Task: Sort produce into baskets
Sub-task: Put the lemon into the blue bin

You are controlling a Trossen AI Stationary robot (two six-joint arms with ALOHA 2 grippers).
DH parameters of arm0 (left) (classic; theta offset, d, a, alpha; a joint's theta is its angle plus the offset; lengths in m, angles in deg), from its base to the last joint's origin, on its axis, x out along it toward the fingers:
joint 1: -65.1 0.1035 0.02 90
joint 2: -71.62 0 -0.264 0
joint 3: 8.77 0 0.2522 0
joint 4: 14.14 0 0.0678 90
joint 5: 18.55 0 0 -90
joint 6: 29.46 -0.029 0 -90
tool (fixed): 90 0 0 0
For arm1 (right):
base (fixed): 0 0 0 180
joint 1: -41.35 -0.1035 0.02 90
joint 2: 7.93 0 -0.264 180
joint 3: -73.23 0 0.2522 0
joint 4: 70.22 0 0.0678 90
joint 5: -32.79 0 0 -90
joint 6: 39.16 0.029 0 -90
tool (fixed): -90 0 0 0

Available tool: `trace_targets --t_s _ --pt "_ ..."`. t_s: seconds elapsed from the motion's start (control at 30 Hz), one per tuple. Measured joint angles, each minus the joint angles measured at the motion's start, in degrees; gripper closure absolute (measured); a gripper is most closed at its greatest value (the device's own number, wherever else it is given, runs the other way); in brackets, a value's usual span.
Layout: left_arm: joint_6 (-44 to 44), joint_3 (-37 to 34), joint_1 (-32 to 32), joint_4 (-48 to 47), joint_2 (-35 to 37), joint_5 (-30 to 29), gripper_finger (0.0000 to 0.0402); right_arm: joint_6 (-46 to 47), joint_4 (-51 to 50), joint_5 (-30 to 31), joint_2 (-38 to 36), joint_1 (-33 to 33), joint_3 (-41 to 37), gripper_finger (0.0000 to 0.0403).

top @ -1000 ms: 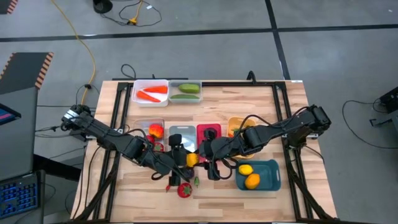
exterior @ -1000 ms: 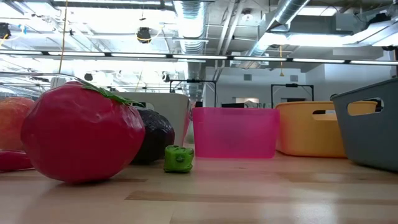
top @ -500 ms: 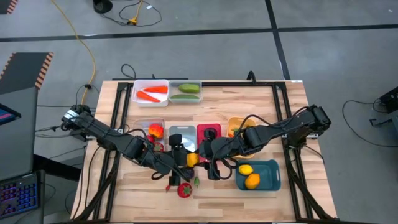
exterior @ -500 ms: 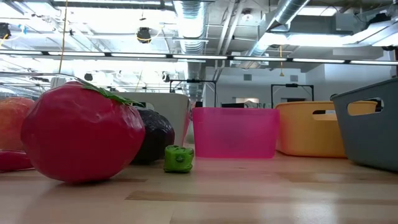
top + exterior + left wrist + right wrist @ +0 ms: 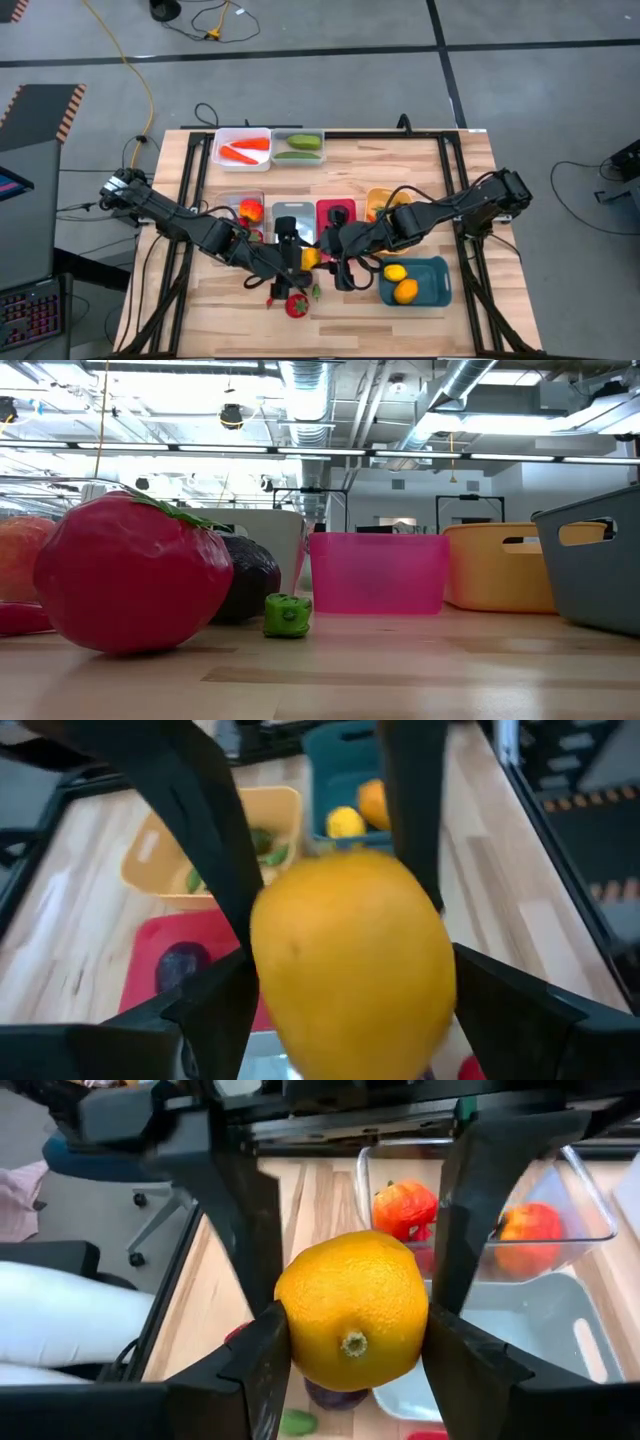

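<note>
table (image 5: pixel 470 200): pale wood boards, smooth, a faint shine is seen in the low view
orange (image 5: pixel 352 1309): bumpy peel, a soft shine is seen
big red tomato (image 5: pixel 130 575): shiny and crinkled, like plastic
pink bin (image 5: pixel 378 572): thin plastic, light is let through
yellow bin (image 5: pixel 498 567): smooth matt plastic
grey bin (image 5: pixel 500 1340): smooth plastic
clear bin (image 5: pixel 585 1195): see-through plastic
gripper fingers (image 5: pixel 235 1200): dark, hard, matt
floor (image 5: pixel 330 90): grey, smooth

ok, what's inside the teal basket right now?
Two yellow-orange citrus fruits lie in the teal basket, seen from above. The right arm covers a bit of its far-left corner, so anything there is hidden.
</note>
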Motion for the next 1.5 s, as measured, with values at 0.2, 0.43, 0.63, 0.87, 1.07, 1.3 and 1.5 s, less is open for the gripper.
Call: trace_targets --t_s 0.2,0.43,0.63,0.87,1.07,1.3,1.5 --pt "-0.9 0.0 0.2 -3.9 0.0 1.8 0.0108 0.1 -4.5 0.0 -0.5 0.1 0.0 0.0176" --pt "0.9 0.0 0.5 -9.1 0.0 2.3 0.0107 7.2 -18.7 0.0 -1.7 -0.4 0.0 0.0176" --pt "1.9 0.0 0.5 -10.2 0.0 2.4 0.0107 20.0 -38.9 -4.6 -1.4 -1.9 -0.1 0.0176" --pt "1.9 0.0 0.5 -10.2 0.0 2.5 0.0107 29.5 -49.9 -9.7 -1.2 -6.9 -0.2 0.0176" --pt "1.9 0.0 0.4 -10.2 0.0 2.7 0.0107 32.2 -52.0 -10.2 -1.1 -11.3 -1.3 0.0166" --pt "1.9 0.0 0.4 -10.1 0.0 3.7 0.0107 35.2 -52.3 -10.4 -1.1 -13.7 -1.3 0.0158" --pt "1.9 0.0 0.4 -10.1 0.1 4.6 0.0107 36.2 -52.3 -10.4 -1.1 -13.9 -1.3 0.0157"
